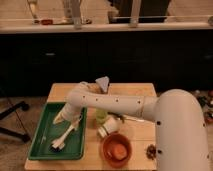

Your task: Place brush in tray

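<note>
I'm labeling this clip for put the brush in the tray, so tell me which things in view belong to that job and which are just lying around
Belongs to the job:
- brush, lying in the tray
- tray, green, at the table's left
- gripper, low over the tray

Just lying about:
- orange bowl
- white cup, on its side
- green cup
- small dark thing by the table's right edge

Gripper (66, 120) is hanging low inside the green tray (44, 134). Brush (65, 136) is lying in the tray below it. Orange bowl (117, 149) is sitting nearby.
</note>
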